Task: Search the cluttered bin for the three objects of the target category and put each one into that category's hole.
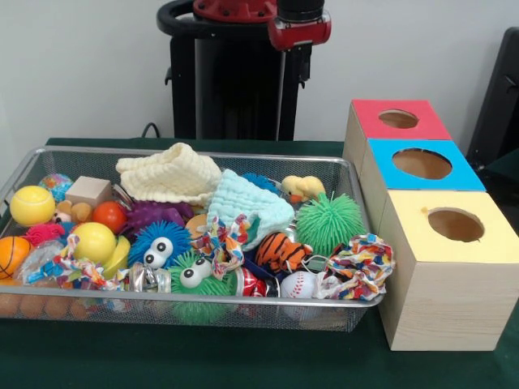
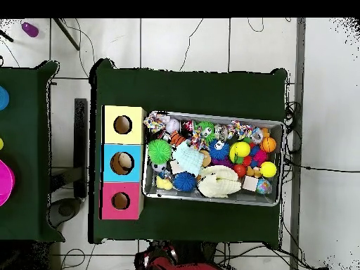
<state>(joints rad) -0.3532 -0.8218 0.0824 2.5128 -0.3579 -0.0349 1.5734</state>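
Front view: the red arm (image 1: 298, 23) is drawn back high above the cluttered bin (image 1: 32, 159); whether its gripper is spread cannot be told.

Even, diffuse indoor lighting; no strong directional source. The arm (image 1: 298, 23) shows only at the top edge of the front view. Below it, the wire tray (image 1: 32, 159) casts a faint shadow on the green table (image 1: 203, 356). The wooden boxes (image 1: 450, 275) appear evenly lit, without glare. Fine detail is soft throughout.
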